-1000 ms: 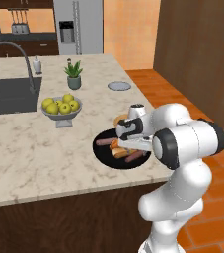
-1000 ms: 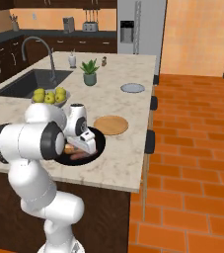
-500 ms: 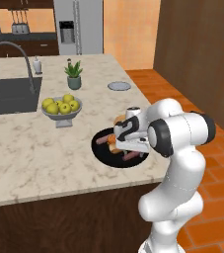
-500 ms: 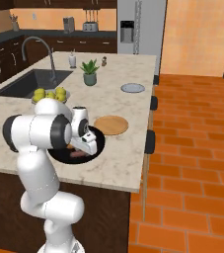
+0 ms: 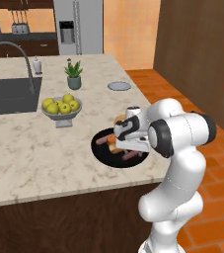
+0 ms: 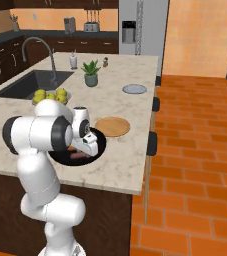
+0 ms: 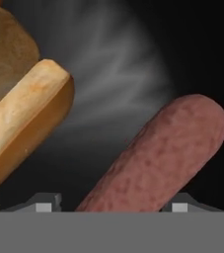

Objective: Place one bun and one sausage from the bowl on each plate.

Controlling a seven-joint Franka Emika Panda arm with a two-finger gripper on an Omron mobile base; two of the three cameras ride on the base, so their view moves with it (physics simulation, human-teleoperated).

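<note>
Two plates [image 6: 112, 126] waited on the counter [image 5: 29, 153]. The gripper [image 7: 111, 206] reached into the black bowl [image 5: 99, 151], parted jaws straddling one sausage [image 7: 158, 153]; two buns [image 7: 22, 126] lay beside it.

The robot's hand is covering much of the bowl [image 5: 101, 150] near the counter's front right corner, so its contents are only partly showing. In the hand view, the sausage [image 7: 158, 158] is running off the bottom edge and the bun [image 7: 22, 121] off the left edge. Whether the fingertips [image 7: 44, 202] are touching the sausage is not showing.
</note>
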